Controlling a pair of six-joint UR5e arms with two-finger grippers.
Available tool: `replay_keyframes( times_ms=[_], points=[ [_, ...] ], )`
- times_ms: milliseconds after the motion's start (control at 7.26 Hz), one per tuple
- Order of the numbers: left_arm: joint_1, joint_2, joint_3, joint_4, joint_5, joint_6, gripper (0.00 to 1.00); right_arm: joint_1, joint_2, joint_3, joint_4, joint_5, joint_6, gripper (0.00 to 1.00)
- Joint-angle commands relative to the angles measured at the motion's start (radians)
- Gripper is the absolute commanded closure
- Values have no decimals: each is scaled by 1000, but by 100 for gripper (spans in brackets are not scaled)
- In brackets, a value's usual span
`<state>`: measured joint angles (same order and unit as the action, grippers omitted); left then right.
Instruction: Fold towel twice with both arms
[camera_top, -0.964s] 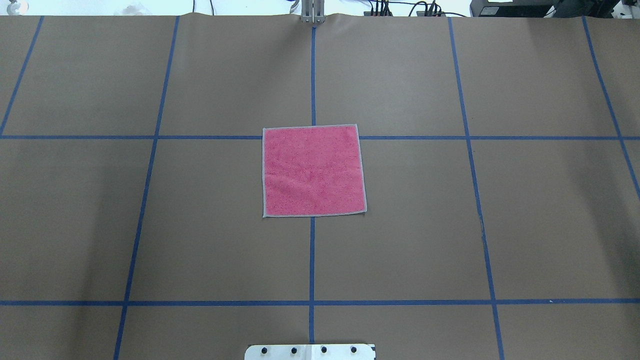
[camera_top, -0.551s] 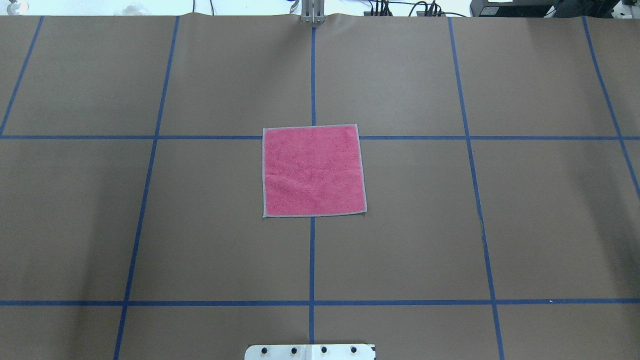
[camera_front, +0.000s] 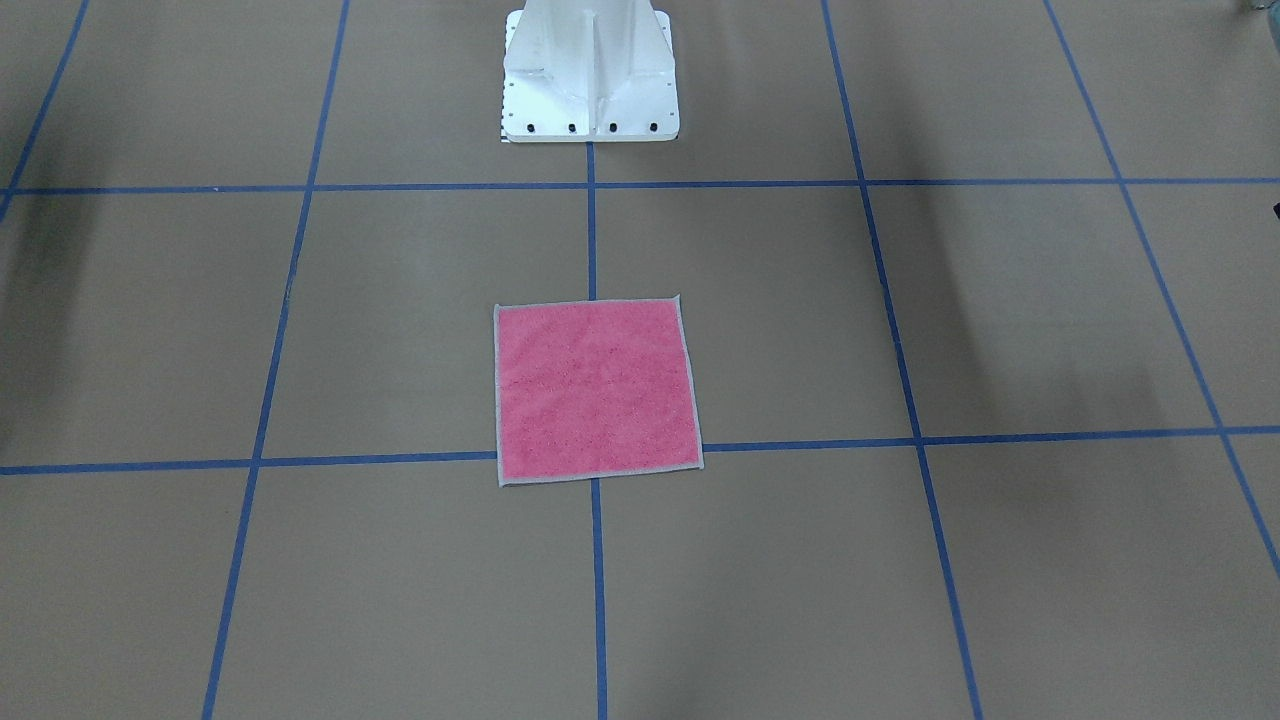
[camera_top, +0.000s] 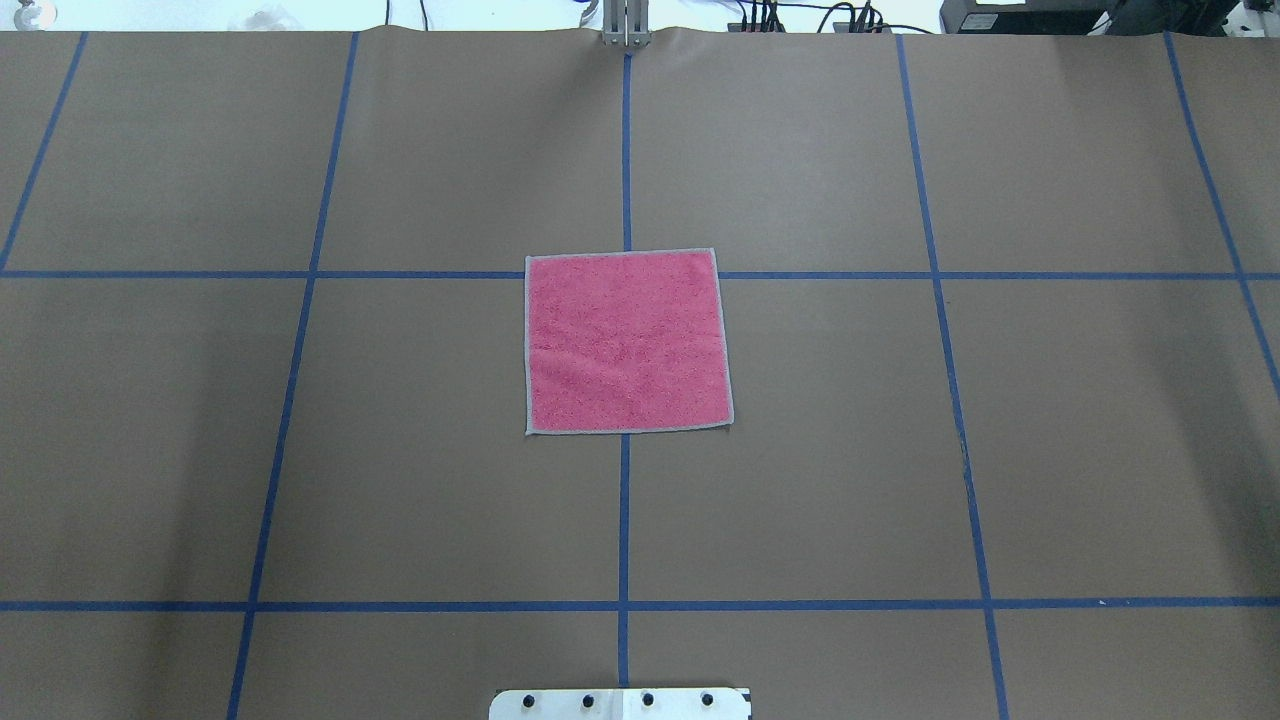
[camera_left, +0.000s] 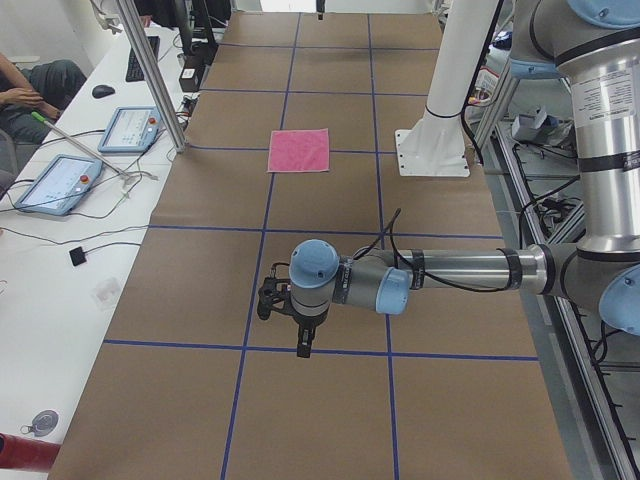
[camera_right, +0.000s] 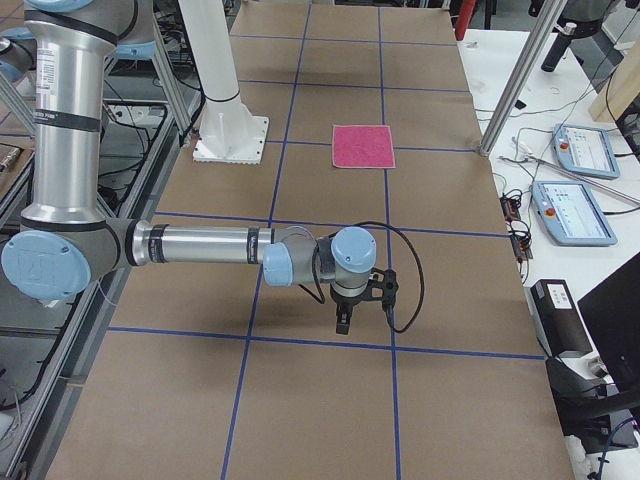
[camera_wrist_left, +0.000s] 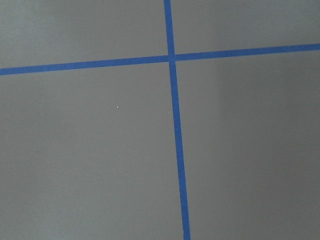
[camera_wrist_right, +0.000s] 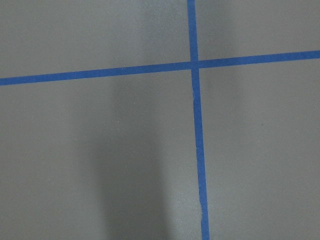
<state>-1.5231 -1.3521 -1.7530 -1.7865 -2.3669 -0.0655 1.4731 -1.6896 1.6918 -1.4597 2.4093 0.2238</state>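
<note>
The towel (camera_top: 627, 342) lies flat and unfolded, pink face up, at the middle of the table, with its light grey border showing all round. It also shows in the front view (camera_front: 596, 390) and in both side views (camera_left: 299, 150) (camera_right: 363, 146). My left gripper (camera_left: 303, 349) points down over the table's left end, far from the towel. My right gripper (camera_right: 343, 325) points down over the right end, also far from it. Neither shows in the overhead or front view, so I cannot tell whether they are open or shut. Both wrist views show only brown paper and blue tape.
The table is covered in brown paper (camera_top: 800, 500) with a grid of blue tape lines (camera_top: 624, 520). The white pedestal base (camera_front: 590, 70) stands at the robot's edge. Tablets (camera_left: 58, 182) and cables lie on a white bench beyond the far edge.
</note>
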Motion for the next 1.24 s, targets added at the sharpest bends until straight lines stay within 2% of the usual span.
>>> replay_keyframes(
  times_ms=[0,138,551,964,1102],
  points=[
    [1,-2,0,1,-8,0,0,-7,5,14,2,26,0,0],
    [3,-2,3,4,-47,0,0,-8,5,19,4,63,0,0],
    [4,-9,0,-1,-52,-2,0,-54,11,55,4,68,2,0],
    [59,-54,-29,-1,-52,-173,0,-88,21,80,21,68,35,0],
    [98,-77,-52,-1,-54,-227,0,-117,51,89,21,67,130,0]
  ],
)
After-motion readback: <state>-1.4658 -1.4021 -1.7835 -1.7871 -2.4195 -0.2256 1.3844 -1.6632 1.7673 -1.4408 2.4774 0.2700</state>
